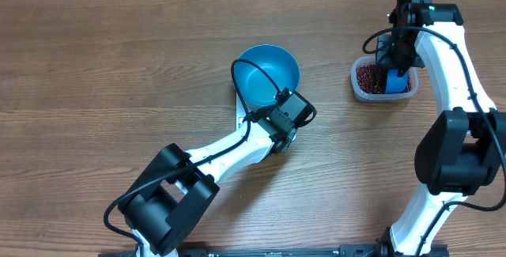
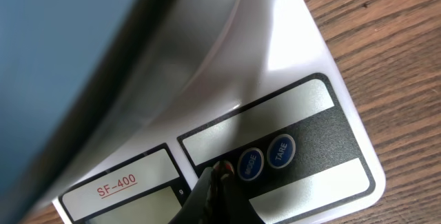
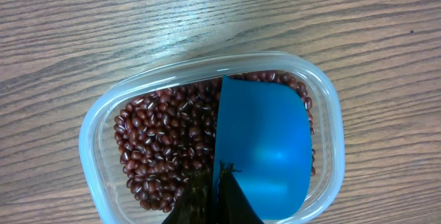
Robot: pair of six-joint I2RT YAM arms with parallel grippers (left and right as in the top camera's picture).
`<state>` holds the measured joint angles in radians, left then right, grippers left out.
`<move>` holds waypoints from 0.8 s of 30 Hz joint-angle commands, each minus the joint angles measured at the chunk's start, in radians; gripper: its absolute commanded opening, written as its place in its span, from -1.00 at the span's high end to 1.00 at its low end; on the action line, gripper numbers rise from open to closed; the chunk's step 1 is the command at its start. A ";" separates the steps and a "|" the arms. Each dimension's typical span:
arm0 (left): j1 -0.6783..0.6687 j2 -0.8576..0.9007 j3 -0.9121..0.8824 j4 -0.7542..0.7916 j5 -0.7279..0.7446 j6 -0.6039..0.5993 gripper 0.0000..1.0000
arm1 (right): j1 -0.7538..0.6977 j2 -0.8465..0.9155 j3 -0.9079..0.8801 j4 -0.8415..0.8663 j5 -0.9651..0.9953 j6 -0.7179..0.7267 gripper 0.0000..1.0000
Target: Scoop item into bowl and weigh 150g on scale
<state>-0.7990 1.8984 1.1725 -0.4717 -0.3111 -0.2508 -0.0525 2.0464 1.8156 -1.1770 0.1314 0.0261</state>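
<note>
The blue bowl stands on the white scale. In the left wrist view the bowl's side fills the upper left over the scale. My left gripper is shut and holds nothing, its tip on the scale's dark panel just left of the MODE button. My right gripper hangs over the clear tub of red-brown beans. This gripper is shut on the blue scoop, whose inside shows no beans.
The TARE button sits right of MODE, and the scale's display shows at the bottom left. Bare wood table lies left of the bowl and between bowl and tub. The tub's rim rings the beans.
</note>
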 commanded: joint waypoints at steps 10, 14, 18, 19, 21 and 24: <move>-0.006 0.011 -0.011 -0.002 -0.006 0.019 0.91 | -0.024 0.047 -0.032 0.013 0.020 0.000 0.92; -0.006 0.011 -0.013 -0.002 -0.006 0.019 0.92 | -0.024 0.047 -0.032 0.013 0.020 0.000 0.91; -0.006 0.019 -0.013 0.000 -0.006 0.019 0.91 | -0.024 0.047 -0.032 0.013 0.020 0.000 0.92; -0.006 0.026 -0.013 0.002 -0.006 0.019 0.92 | -0.024 0.047 -0.032 0.013 0.020 0.000 0.92; -0.006 0.036 -0.012 0.006 -0.006 0.019 0.92 | -0.024 0.047 -0.032 0.013 0.020 0.000 0.92; -0.005 0.039 -0.012 0.008 -0.006 0.020 0.92 | -0.024 0.047 -0.032 0.013 0.020 0.000 0.91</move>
<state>-0.7990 1.9121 1.1725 -0.4667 -0.3134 -0.2508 -0.0525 2.0464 1.8156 -1.1751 0.1314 0.0265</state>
